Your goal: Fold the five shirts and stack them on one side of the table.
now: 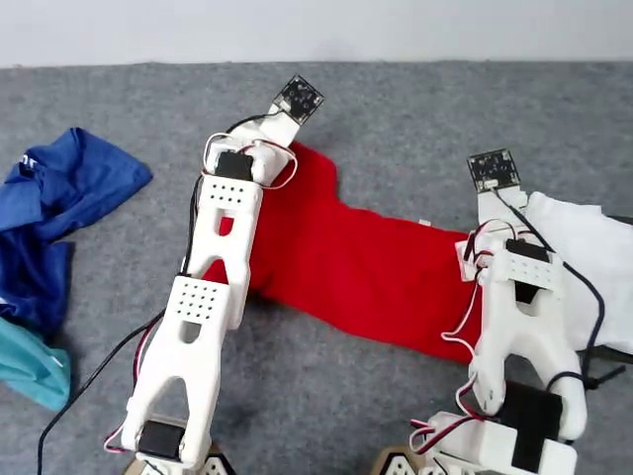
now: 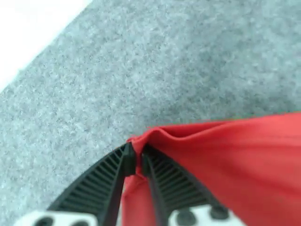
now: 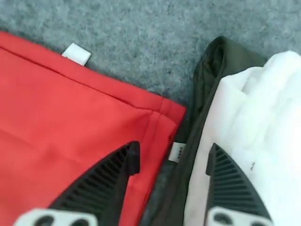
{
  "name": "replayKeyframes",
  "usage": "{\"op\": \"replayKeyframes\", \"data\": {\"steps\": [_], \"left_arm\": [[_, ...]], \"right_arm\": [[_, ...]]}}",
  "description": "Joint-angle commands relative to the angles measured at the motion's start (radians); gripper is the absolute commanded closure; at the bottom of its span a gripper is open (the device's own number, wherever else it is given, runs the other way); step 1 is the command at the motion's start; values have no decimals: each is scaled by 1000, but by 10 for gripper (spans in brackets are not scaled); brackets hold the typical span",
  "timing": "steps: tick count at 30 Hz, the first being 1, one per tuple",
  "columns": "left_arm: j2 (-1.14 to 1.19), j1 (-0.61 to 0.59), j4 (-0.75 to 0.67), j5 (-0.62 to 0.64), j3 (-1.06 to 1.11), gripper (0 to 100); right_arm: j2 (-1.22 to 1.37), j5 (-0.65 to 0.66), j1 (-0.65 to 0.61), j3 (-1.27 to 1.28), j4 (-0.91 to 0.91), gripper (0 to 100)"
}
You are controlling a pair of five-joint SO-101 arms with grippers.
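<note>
A red shirt [image 1: 346, 262] lies spread across the middle of the grey table. My left gripper [image 2: 137, 160] is shut on a pinched fold of its far left edge [image 2: 155, 134], by the sleeve. My right gripper [image 3: 171, 157] stands open over the red shirt's right corner [image 3: 160, 115], beside a white shirt [image 3: 254, 127] that lies on a dark shirt [image 3: 209, 70]. In the high view the white shirt [image 1: 584, 257] sits at the right edge. A blue shirt [image 1: 59, 198] and a teal shirt [image 1: 30, 366] lie crumpled at the left edge.
The table is covered in grey carpet [image 1: 396, 109], bare along the far side and at the front between the arms. A white wall strip [image 1: 316, 30] runs behind the table. Small white tags [image 3: 77, 53] stick out from the red shirt's hem.
</note>
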Motion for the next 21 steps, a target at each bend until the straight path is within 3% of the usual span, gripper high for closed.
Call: {"op": "replayKeyframes", "data": {"steps": [1,16,21], "left_arm": [[-20,9,-20,-12,-74,982],[-87,6,52,-12,-76,979],[-95,3,87,-12,-74,859]], "right_arm": [[-5,-3,1,-104,102,758],[-15,-5,-64,-150,209,760],[-15,-5,-65,-150,211,760]]}}
